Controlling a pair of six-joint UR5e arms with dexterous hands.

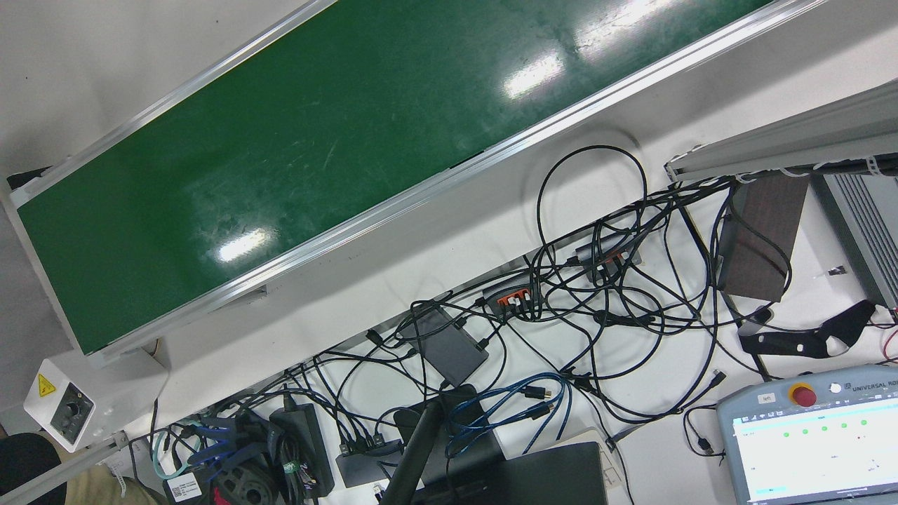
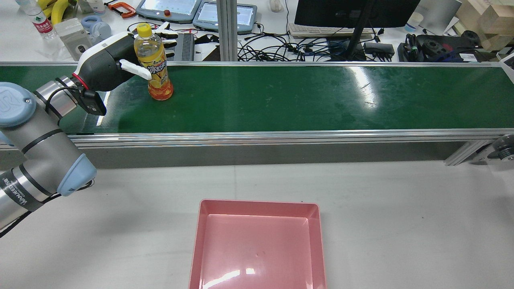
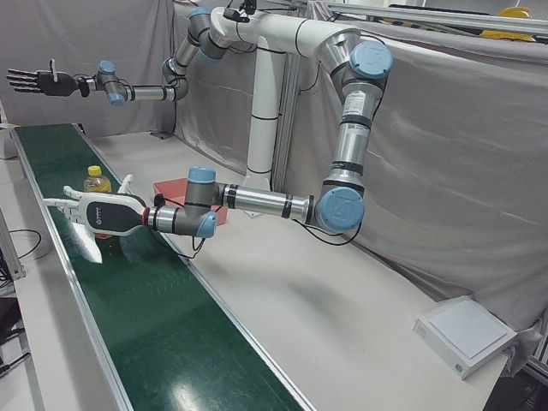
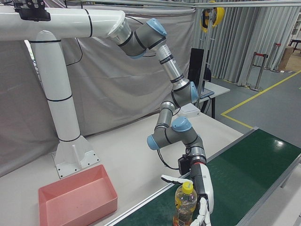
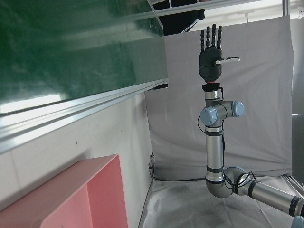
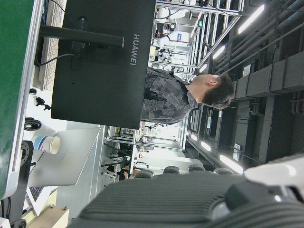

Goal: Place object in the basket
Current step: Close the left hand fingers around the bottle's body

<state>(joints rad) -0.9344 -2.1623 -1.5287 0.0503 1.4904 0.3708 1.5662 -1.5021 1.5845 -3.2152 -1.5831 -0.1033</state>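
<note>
The pink basket [image 2: 257, 245] sits nearest on the white bench [image 2: 401, 224], and nothing is in it. Past it runs the long green belt [image 2: 305, 98]. On the belt, toward the rear view's left, stands the orange drink bottle [image 2: 154, 62], upright, with a yellow cap and a yellow label; the writing on the label is too small to read. The left hand [image 2: 105, 66] is right beside the bottle with its fingers [image 2: 134, 69] spread around it. One white finger lies across the front of the label and others show behind the bottle, but I cannot tell if they squeeze it. The left arm [image 2: 36, 168] has "WANLEE" printed on a black band.

The right hand [image 3: 38, 82] is far off, held up high in the air, its fingers straight and apart, holding nothing.

Beyond the belt, a black monitor [image 6: 102, 61] says "HUAWEI", and a tablet [image 1: 817, 438] among the cables [image 1: 596, 294] reads "UNIVERSAL"
</note>
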